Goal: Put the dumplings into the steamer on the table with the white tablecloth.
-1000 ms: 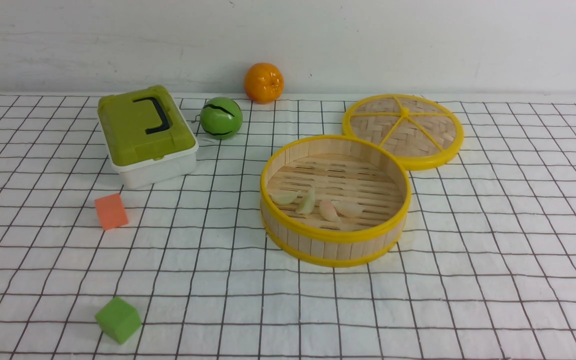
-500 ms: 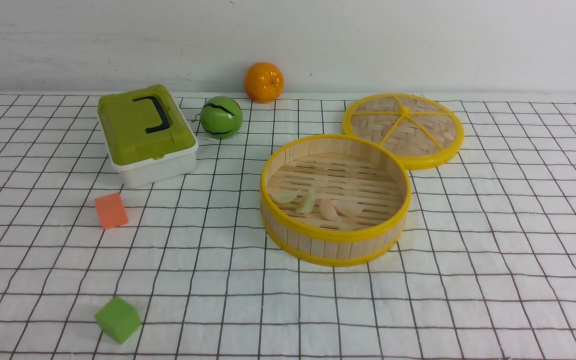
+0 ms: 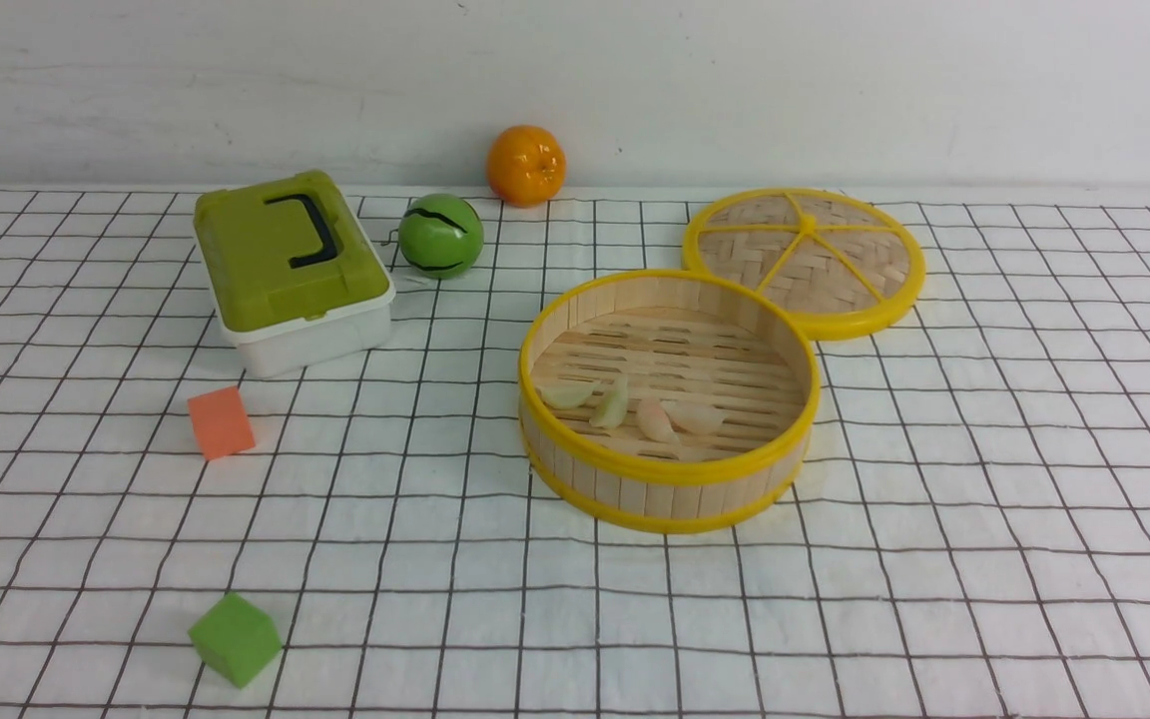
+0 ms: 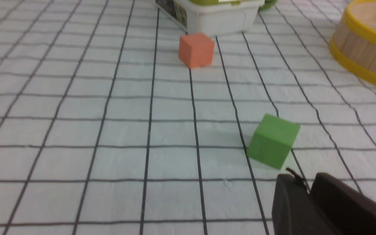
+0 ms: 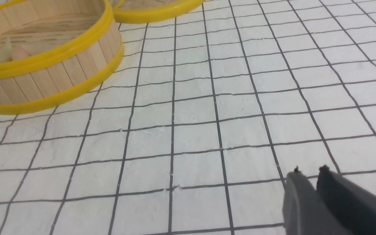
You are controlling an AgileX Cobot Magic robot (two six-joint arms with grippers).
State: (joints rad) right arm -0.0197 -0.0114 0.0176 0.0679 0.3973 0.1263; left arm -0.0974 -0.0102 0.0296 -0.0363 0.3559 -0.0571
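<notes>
The steamer point(image 3: 670, 489) stands right of centre on the white tablecloth point(image 3: 984, 559). Inside it lie the dumplings: two pale green ones point(image 3: 567, 395) point(image 3: 612, 405) and two pale pink-orange ones point(image 3: 655, 420) point(image 3: 697, 416), near its front wall. The steamer also shows in the right wrist view point(image 5: 54, 78) and in the left wrist view point(image 4: 364, 49). Neither arm shows in the front view. My left gripper point(image 4: 307, 184) is shut and empty, close to the green cube. My right gripper point(image 5: 308, 174) is shut and empty over bare cloth.
The woven lid point(image 3: 805, 255) lies behind the steamer. A green-lidded white box point(image 3: 290, 270), a green ball point(image 3: 441, 236) and an orange point(image 3: 526, 165) stand at the back left. An orange foam cube point(image 3: 221, 422) and a green foam cube point(image 3: 235, 639) lie at the left.
</notes>
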